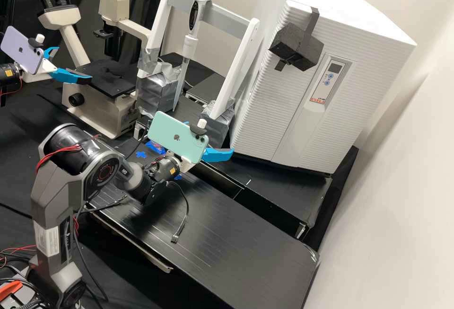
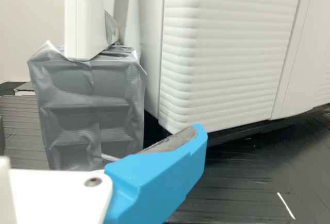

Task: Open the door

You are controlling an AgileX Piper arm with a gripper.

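With the gripper [image 1: 210,136] spread apart and the closed door [image 1: 269,110] at its two o'clock in the high view, bring one finger [image 1: 218,154] behind the door's nine-o'clock edge, clear the taped block [image 1: 216,125], then draw outward smoothly.

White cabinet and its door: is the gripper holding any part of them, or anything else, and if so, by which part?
Nothing is held. The gripper is open, and the grey pad on its blue finger has nothing against it.
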